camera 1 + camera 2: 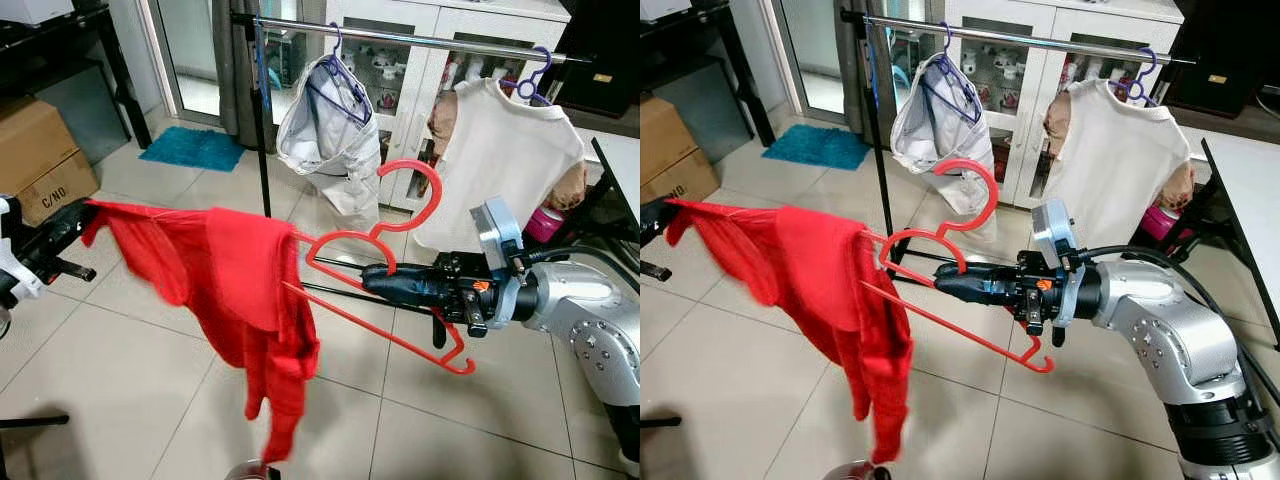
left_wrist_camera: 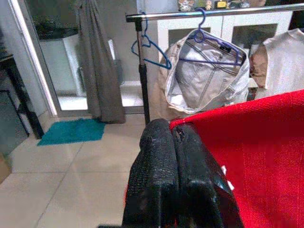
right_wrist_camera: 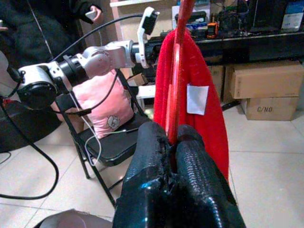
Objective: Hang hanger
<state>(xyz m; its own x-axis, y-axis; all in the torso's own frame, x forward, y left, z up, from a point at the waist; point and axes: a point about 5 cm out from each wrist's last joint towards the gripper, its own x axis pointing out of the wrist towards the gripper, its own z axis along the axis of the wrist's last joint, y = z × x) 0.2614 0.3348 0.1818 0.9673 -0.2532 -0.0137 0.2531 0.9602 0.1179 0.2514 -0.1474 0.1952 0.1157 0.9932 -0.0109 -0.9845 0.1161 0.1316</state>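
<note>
Fingers of the right gripper point(image 1: 940, 281) are clamping the red hanger point(image 1: 940, 262) below its hook, keeping it level, while the left gripper point(image 2: 176, 137) is pinching the red garment point(image 1: 240, 290), stretching it taut for threading, short of the rail point(image 1: 420, 38).

Your head cameras look forward and down at the clothes rail point(image 1: 420, 38). Each wrist camera peers closely along its black fingers; both catch the red garment point(image 2: 266, 142).
</note>
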